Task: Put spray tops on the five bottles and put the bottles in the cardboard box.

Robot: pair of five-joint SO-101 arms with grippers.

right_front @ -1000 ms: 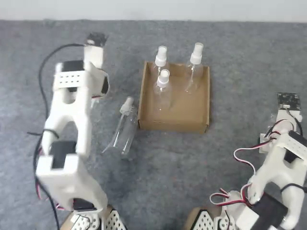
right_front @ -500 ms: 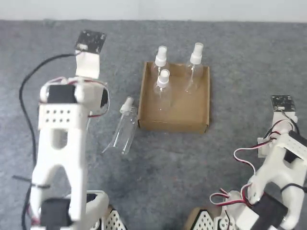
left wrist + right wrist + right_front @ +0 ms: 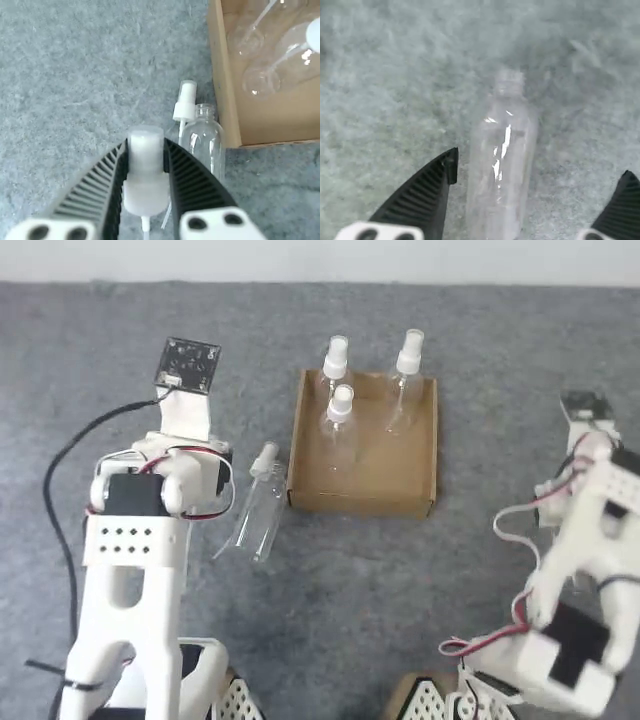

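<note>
My left gripper (image 3: 145,145) is closed on a spray top (image 3: 144,175); the white cap is pinched between both fingers and the thin tube hangs below it. My right gripper (image 3: 539,167) is opened wide and has nothing in it. Directly under it, between the two fingers but touching neither, an open bottle (image 3: 501,160) lies on the grey surface (image 3: 380,75). Its long axis runs straight away from the gripper, with the bare neck at the far end and the base near the fingers. This is the relation I care about: the fingers stand on either side of the body, across the axis, so I judge the right arm can come down and close on it without turning the wrist. The top for this neck is with the left arm, well apart, on the other side of the cardboard box (image 3: 362,502). Beside that box, near the left arm, a second bottle (image 3: 256,512) lies on its side with a top at its neck; whether it is seated I cannot tell. Three more bottles (image 3: 340,425) with tops are inside the box.
</note>
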